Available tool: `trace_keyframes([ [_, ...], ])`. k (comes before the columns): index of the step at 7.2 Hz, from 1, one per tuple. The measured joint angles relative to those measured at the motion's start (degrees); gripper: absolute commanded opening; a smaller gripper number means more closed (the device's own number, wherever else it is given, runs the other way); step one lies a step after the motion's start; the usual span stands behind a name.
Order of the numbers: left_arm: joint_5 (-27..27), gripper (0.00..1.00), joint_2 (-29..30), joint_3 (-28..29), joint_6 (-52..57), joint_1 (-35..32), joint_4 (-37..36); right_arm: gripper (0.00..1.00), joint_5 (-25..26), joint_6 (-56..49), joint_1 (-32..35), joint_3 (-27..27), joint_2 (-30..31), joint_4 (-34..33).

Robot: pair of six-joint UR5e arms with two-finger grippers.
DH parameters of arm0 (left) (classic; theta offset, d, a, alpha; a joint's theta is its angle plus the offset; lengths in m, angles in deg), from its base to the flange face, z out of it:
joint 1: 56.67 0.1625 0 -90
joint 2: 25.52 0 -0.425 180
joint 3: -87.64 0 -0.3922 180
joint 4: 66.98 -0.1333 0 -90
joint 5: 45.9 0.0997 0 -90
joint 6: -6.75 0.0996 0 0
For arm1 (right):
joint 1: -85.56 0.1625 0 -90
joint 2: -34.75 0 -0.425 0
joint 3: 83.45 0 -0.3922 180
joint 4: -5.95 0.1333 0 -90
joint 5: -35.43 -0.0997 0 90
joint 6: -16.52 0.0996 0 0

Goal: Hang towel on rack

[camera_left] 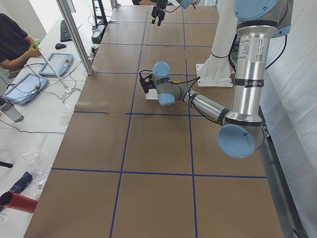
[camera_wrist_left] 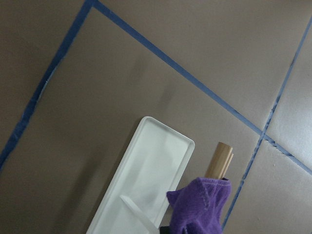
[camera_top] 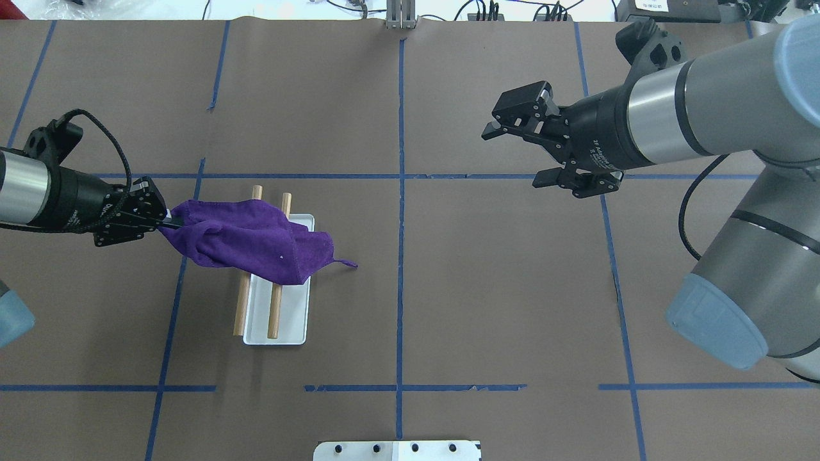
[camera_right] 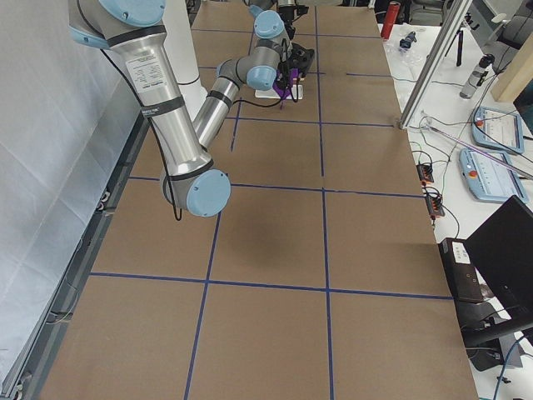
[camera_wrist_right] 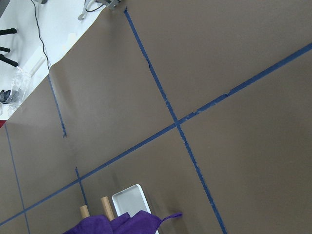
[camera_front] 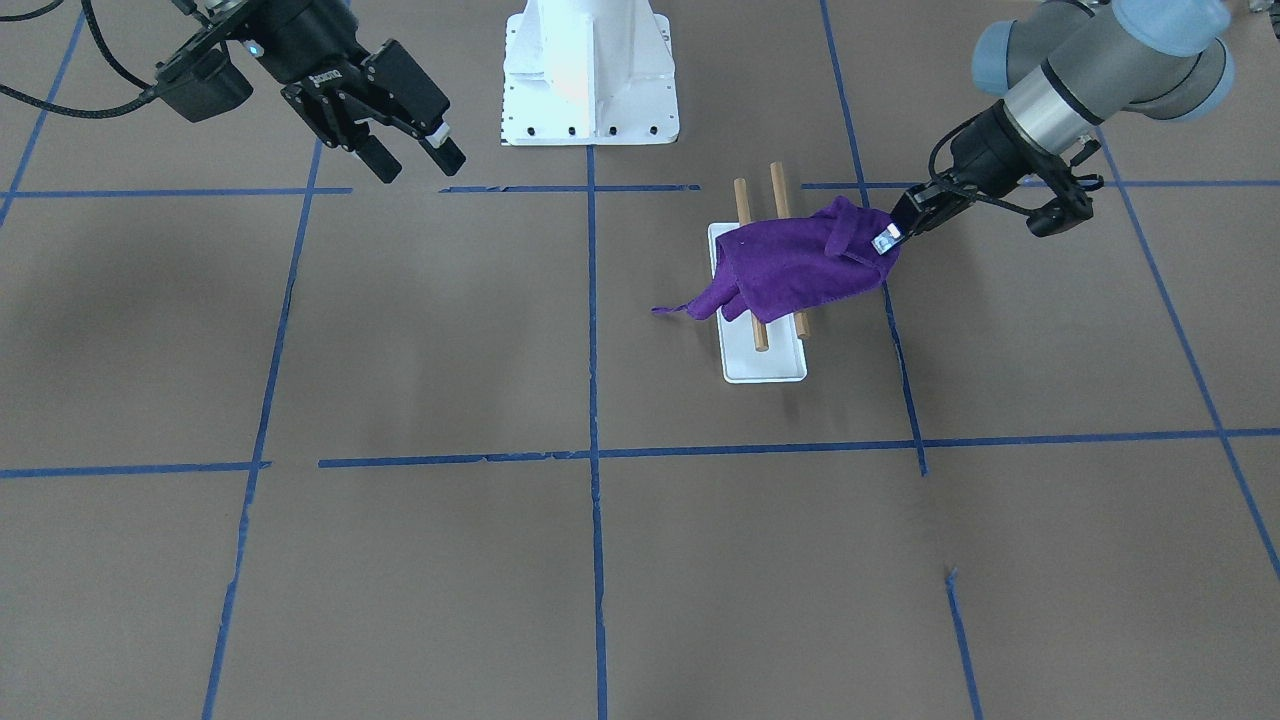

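Over the brown table, left fingers pinch the towel across the rack; right fingers spread.

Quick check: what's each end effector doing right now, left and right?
Left end effector: closed on the edge of the purple towel, which is draped across the rack.
Right end effector: open, holding nothing, well apart from the rack.

Hidden beneath the purple towel, mid-lengths of the rack's two dowel bars; cut off at both wrist views' lower edges, that towel.
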Motion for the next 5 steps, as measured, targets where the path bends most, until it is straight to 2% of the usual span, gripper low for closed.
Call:
trace_keyframes([
  [1,0.0,0.00,-0.4,0.3,0.7,-0.1,0.2,1.00,-0.1,0.0,0.2,-0.1,0.1,0.0],
  [3,0.0,0.99,-0.2,0.9,1.1,0.0,0.3,1.00,-0.2,0.0,0.3,-0.3,0.2,0.0],
  [5,0.0,1.00,0.3,1.4,1.1,0.1,0.3,1.00,-0.3,0.0,0.6,-0.4,0.4,0.0],
])
